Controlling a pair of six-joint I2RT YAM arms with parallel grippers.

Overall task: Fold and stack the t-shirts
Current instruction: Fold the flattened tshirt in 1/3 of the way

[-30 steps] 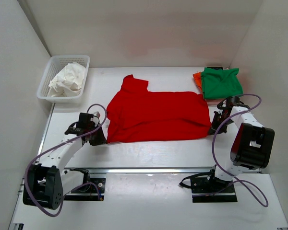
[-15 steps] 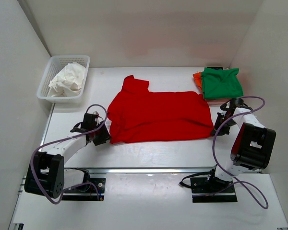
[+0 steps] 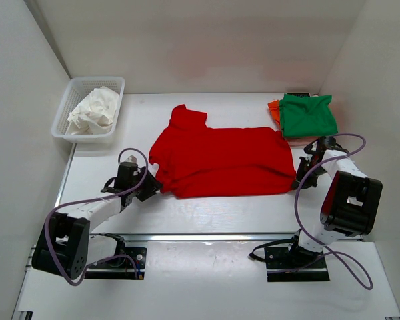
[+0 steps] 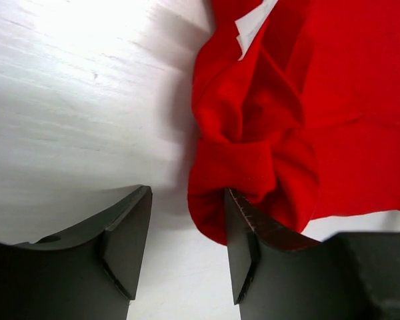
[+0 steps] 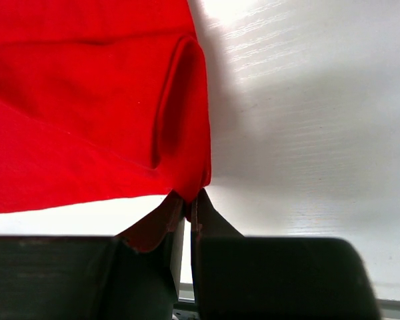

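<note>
two right fingers [image 5: 213, 227] on red t-shirt [image 5: 87, 100]

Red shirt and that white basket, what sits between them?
Nothing: between the red shirt and the basket the table is bare, as the top view shows.

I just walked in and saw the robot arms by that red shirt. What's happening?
Two robot arms are folding t-shirts. The red t-shirt lies spread on the table. The right tool is pinched shut on its right edge. The left tool stands open beside the bunched left corner, not gripping it. A folded green t-shirt sits on an orange one at the far right.
</note>
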